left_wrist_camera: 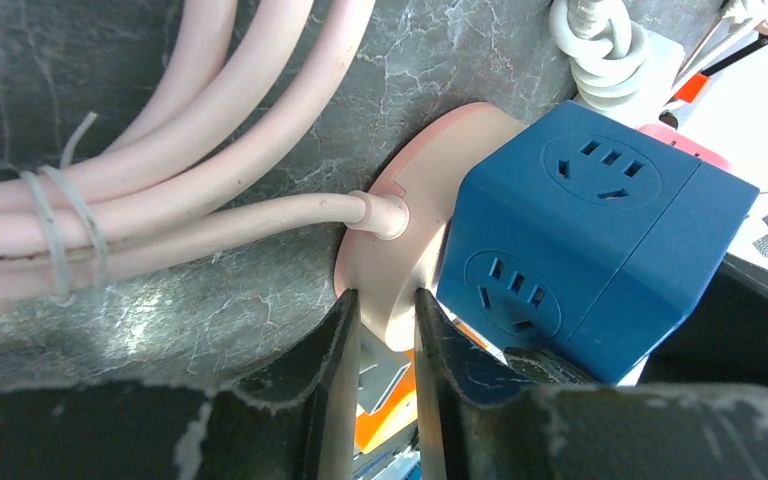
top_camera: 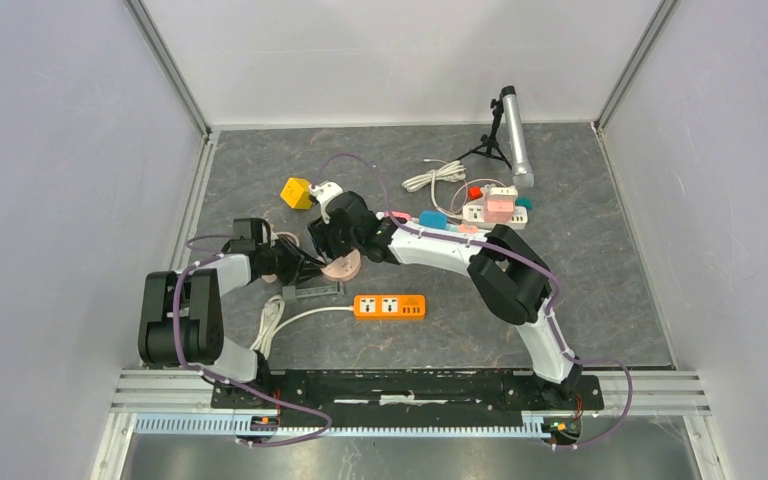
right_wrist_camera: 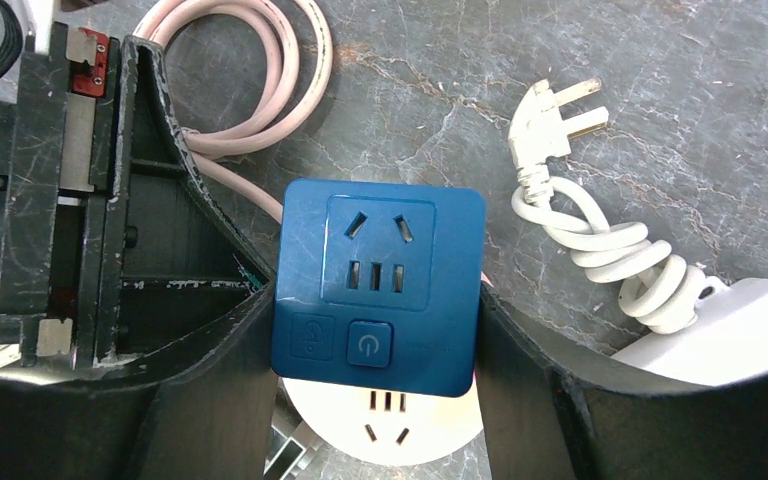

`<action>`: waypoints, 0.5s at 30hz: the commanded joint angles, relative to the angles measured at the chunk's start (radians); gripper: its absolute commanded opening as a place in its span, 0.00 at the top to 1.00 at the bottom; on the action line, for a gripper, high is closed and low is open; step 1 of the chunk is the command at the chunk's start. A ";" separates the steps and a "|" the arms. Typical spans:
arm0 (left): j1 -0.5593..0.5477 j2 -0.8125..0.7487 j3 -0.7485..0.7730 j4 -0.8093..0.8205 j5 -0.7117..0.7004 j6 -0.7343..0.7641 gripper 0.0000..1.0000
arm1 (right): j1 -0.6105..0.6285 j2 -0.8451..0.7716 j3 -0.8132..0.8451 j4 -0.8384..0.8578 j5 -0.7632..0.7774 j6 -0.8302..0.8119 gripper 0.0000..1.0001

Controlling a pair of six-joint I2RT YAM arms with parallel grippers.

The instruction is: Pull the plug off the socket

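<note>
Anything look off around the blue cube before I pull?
Nothing stands out. The blue cube plug sits squarely on the pink socket, both look intact, and the pink cord is tied in a tidy bundle.

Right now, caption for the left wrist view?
Left gripper pinching the pink socket by its rim, blue cube seated on it, pink cord trailing left.

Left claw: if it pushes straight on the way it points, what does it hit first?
The pink socket. Its rim sits between the left claw's fingers, so going on meets the socket body almost at once. The pink cable enters just beyond, though depth is unclear.
</note>
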 commanded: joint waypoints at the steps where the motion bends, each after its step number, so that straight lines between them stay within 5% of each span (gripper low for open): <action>1: -0.011 0.038 -0.015 -0.141 -0.137 0.055 0.82 | -0.003 -0.088 0.013 0.118 -0.150 0.047 1.00; 7: -0.013 0.044 0.002 -0.171 -0.158 0.071 0.87 | 0.046 -0.086 -0.045 0.142 -0.035 -0.114 1.00; 15: -0.017 0.056 0.004 -0.185 -0.160 0.076 0.89 | -0.010 -0.106 -0.064 0.202 -0.178 0.025 1.00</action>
